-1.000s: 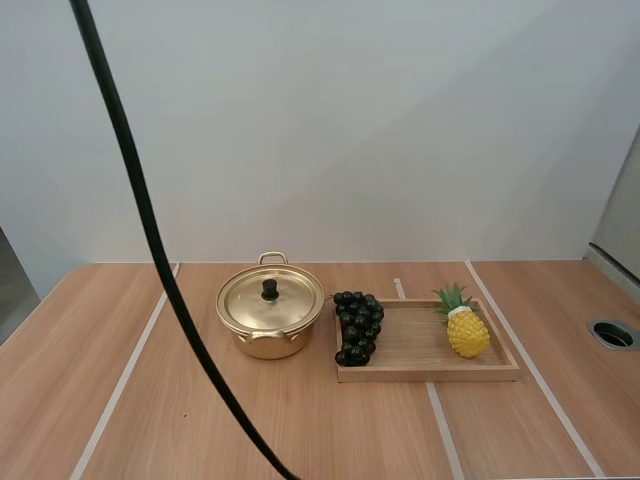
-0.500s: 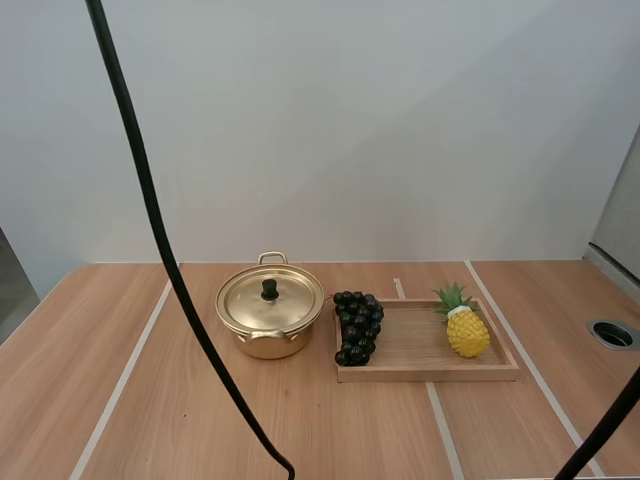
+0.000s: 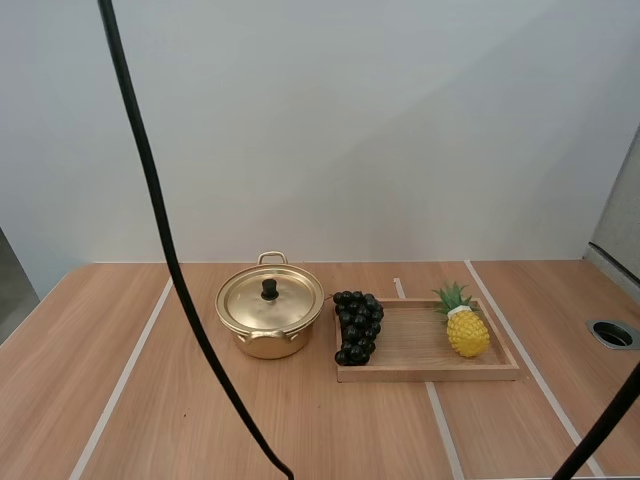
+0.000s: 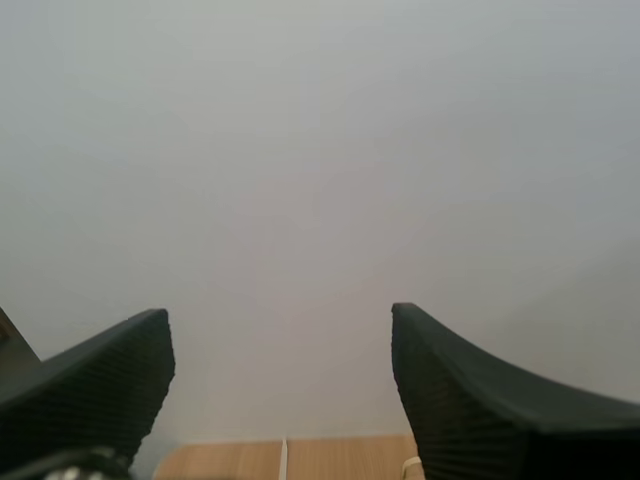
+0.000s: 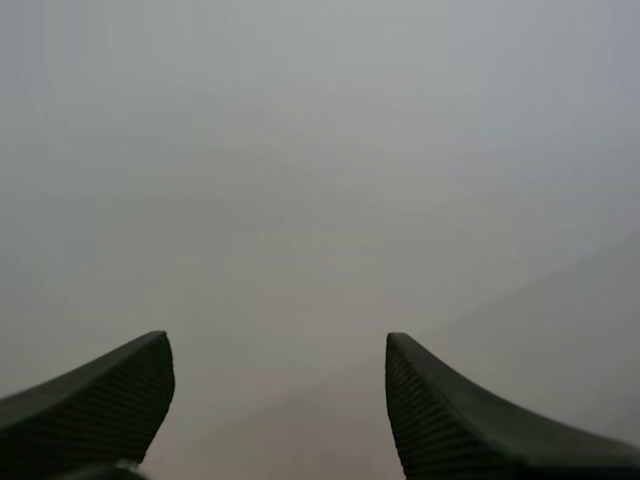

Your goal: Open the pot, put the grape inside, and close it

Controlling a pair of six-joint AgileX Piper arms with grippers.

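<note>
A gold pot [image 3: 270,320] stands on the table left of centre, its lid [image 3: 270,299] on, a black knob on top. A dark bunch of grapes [image 3: 358,326] lies at the left end of the wooden tray [image 3: 428,372], right beside the pot. My left gripper [image 4: 282,322] is open, its two fingers wide apart, aimed at the pale wall with a strip of table far below. My right gripper [image 5: 278,345] is open too, nothing between its fingers, facing the plain wall.
A yellow toy pineapple [image 3: 466,326] lies at the right end of the tray. A round grommet hole [image 3: 612,334] sits in the table at the far right. Bare wood lies in front of the pot and tray.
Pot, grapes and tray have not moved. The hanging cable has swung a little to the right.
</note>
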